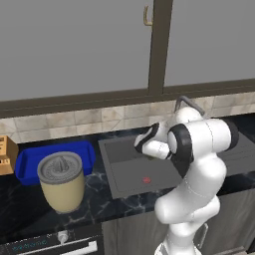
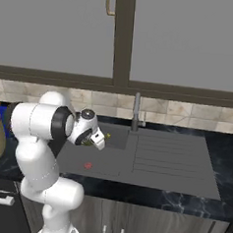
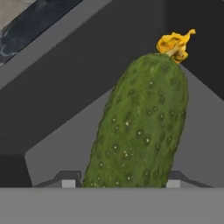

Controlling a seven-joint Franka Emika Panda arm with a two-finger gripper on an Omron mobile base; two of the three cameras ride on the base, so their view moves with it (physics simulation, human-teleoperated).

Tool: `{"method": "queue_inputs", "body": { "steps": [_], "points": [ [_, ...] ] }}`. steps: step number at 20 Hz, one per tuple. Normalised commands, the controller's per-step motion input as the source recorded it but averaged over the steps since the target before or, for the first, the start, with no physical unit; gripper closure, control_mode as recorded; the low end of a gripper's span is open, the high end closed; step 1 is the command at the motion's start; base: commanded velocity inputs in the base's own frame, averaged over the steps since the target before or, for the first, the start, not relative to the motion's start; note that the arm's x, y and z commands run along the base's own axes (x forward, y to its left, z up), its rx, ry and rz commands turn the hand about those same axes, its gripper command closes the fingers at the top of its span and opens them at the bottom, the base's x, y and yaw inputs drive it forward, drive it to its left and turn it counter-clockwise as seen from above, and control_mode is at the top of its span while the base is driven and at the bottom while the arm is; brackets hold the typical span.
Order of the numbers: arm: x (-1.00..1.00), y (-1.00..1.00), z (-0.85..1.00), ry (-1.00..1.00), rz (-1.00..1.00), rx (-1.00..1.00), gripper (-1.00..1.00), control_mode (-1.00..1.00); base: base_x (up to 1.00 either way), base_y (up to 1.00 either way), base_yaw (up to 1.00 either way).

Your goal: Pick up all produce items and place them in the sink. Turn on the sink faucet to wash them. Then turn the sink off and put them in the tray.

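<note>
A slim green cucumber-like vegetable (image 3: 140, 127) with a yellow tip stands up between my gripper's (image 3: 120, 181) two fingertips (image 3: 68, 182), which press on its lower end. The gripper (image 2: 100, 139) hangs over the dark grey sink (image 2: 118, 138), shut on this vegetable, whose yellow tip (image 2: 107, 135) pokes out past the hand. From the left base view, the hand (image 1: 143, 143) sits above the sink basin (image 1: 124, 167). The grey faucet (image 2: 136, 112) rises behind the basin, and its top (image 1: 187, 101) shows over my arm. The blue tray (image 1: 30, 160) lies on the counter left of the sink.
A beige cup with a grey juicer top (image 1: 61, 182) stands in front of the tray. A small red spot (image 2: 88, 165) marks the sink floor. The ribbed drainboard (image 2: 169, 159) stretches right of the basin. A large window is in the wall behind the sink. A wooden block (image 1: 6, 154) sits at the far left.
</note>
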Motion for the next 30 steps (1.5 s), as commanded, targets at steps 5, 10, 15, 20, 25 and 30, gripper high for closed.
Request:
{"method": "queue_inputs", "body": {
  "steps": [5, 10, 15, 20, 25, 30],
  "points": [
    [-0.54, 0.40, 1.00, -0.02, 0.19, 0.00, 1.00, -1.00, 0.00, 0.00, 0.00],
    [-0.12, 0.47, 1.00, 0.03, 0.17, 0.00, 1.00, -1.00, 0.00, 0.00, 0.00],
    [0.00, 0.58, 1.00, 0.16, 0.17, -0.02, 1.00, -1.00, 0.00, 0.00, 0.00],
    [-0.04, 0.76, 0.72, 0.17, 0.22, -0.10, 1.00, -1.00, 0.00, 0.00, 0.00],
    [0.00, 0.74, 0.28, 0.07, 0.23, -0.10, 1.00, -1.00, 0.00, 0.00, 0.00],
    [0.00, 0.52, -0.01, 0.00, 0.20, -0.05, 1.00, -1.00, 0.00, 0.00, 0.00]
  ]
}}
